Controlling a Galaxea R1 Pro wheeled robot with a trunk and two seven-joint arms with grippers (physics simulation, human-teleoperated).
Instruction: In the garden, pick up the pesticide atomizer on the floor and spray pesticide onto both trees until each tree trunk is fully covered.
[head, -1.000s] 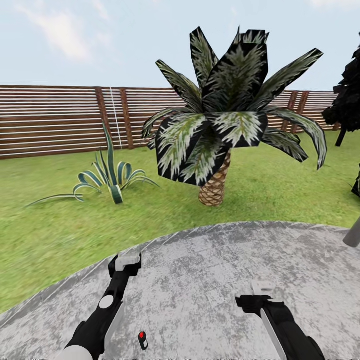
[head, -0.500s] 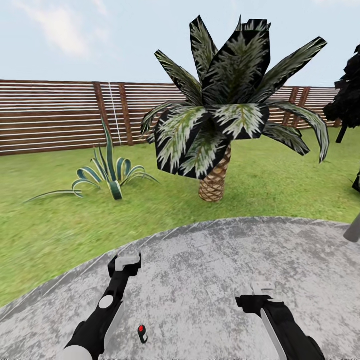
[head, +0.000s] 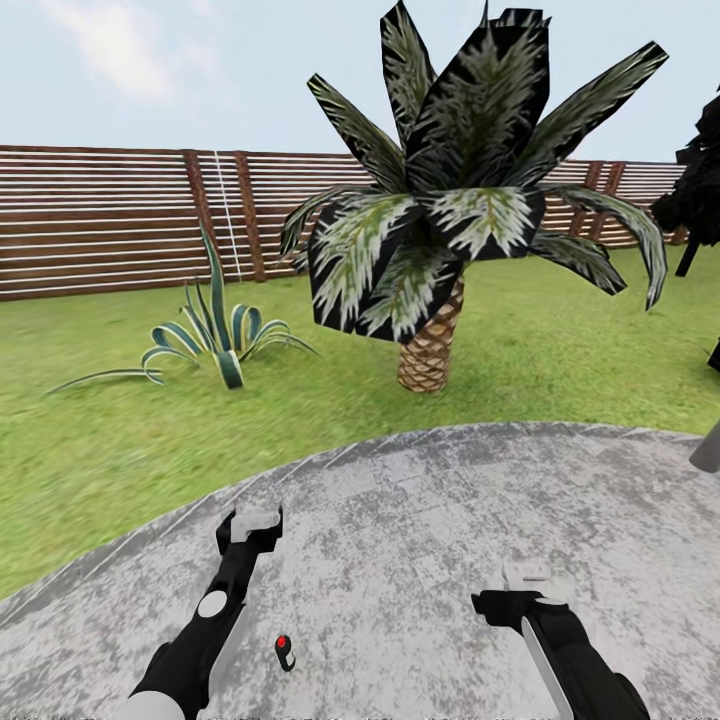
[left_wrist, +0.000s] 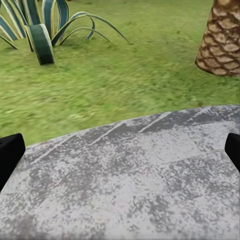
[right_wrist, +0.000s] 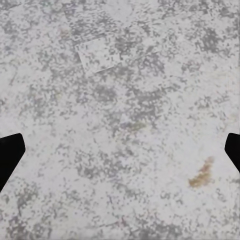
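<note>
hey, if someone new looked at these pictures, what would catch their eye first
Probably the squat palm with dark, white-streaked fronds and a scaly brown trunk, on the lawn just beyond the grey mottled stone paving. Left of it sits a spiky striped agave-like plant, before the brown slatted wooden fence.

- One palm (head: 430, 350) out on the lawn, short scaly trunk, fronds fanned wide.
- One striped agave (head: 215, 345) just over from it.
- One slatted wooden fence (head: 110, 225) running along the back.
- One dark tree (head: 695, 195) clipped at the edge of the head view.
- One round paved pad (head: 420, 560).
- One small dark bottle with a red spot (head: 285, 652) lying on that pad.
- Two tools: left tool (head: 250, 522), right tool (head: 527, 585).
</note>
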